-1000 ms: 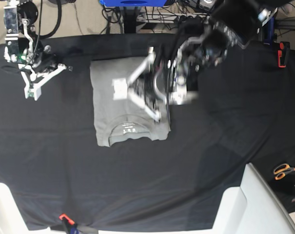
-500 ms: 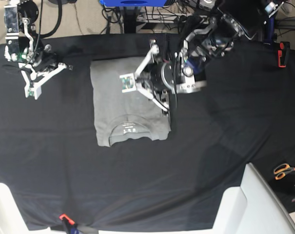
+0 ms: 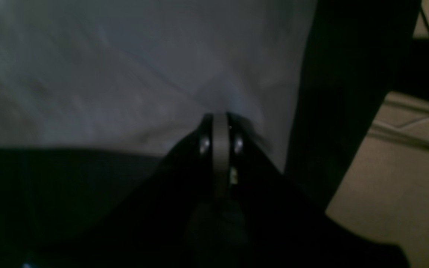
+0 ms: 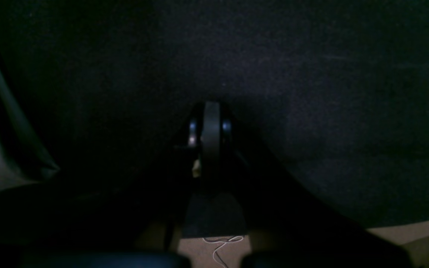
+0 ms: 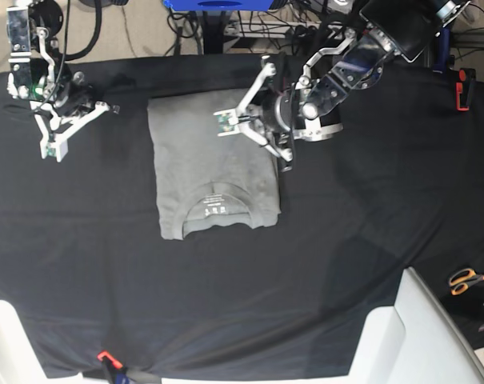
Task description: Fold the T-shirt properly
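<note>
The light grey T-shirt (image 5: 214, 172) lies folded into a neat rectangle on the black cloth (image 5: 226, 280), with its collar and label toward the near side. My left gripper (image 5: 225, 120) is down on the shirt's far right part. In the left wrist view the left gripper (image 3: 220, 118) is shut with nothing between its fingers, and the T-shirt (image 3: 125, 74) fills the upper left of the picture. My right gripper (image 5: 49, 150) is far to the left of the shirt. The right wrist view shows that gripper (image 4: 210, 107) shut and empty above the bare black cloth (image 4: 311, 93).
Orange-handled scissors (image 5: 466, 280) lie at the right edge. A white panel (image 5: 422, 336) juts in at the bottom right. A red clamp (image 5: 463, 88) grips the cloth at the far right and a red clip (image 5: 106, 357) at the near edge. Floor (image 3: 404, 193) shows beyond the table.
My left arm has drawn back from the middle of the shirt toward its far right edge, staying shut. The shirt's right part has shifted a little toward the far side; the right arm has not moved.
</note>
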Controlling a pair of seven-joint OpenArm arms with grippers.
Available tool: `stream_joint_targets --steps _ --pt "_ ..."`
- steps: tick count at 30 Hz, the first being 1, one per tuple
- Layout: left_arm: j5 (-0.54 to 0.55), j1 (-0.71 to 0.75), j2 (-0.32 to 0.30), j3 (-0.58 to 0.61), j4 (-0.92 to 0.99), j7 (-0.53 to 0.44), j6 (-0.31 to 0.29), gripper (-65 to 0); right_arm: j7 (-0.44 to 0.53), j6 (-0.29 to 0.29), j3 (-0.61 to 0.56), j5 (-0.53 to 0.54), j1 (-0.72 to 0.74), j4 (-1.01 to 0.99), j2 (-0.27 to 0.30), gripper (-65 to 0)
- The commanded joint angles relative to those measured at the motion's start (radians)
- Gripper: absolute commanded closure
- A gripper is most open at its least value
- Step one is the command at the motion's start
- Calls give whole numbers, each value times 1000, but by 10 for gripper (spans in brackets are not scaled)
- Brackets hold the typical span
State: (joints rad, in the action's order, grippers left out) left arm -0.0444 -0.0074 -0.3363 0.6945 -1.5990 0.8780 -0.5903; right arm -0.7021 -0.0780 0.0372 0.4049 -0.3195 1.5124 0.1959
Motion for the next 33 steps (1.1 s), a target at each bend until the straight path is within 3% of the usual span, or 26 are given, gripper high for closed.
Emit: stream_joint_targets --steps 1,8,12,17,19,23,25,33 --pt "5 -7 -13 -3 -13 -4 2 0 2 2 3 2 1 15 10 0" --pt "7 -16 -54 -14 -28 -6 2 0 2 2 3 2 3 15 7 0" --pt "8 -27 -57 -14 -134 4 2 0 2 2 3 2 3 17 7 0" --pt "10 -3 -59 -14 -312 116 2 0 3 2 10 2 -3 20 7 0" --pt "10 31 -62 -16 -341 119 3 0 5 2 10 2 -20 43 14 0" --pt "8 194 -62 -103 -346 114 128 0 -4 -4 11 2 -88 182 15 0" --pt "8 275 -65 -155 -349 82 165 0 -15 -6 11 1 -134 258 17 0" --pt "8 680 -97 -410 -349 -181 166 0 -186 -6 120 6 -353 443 32 0"
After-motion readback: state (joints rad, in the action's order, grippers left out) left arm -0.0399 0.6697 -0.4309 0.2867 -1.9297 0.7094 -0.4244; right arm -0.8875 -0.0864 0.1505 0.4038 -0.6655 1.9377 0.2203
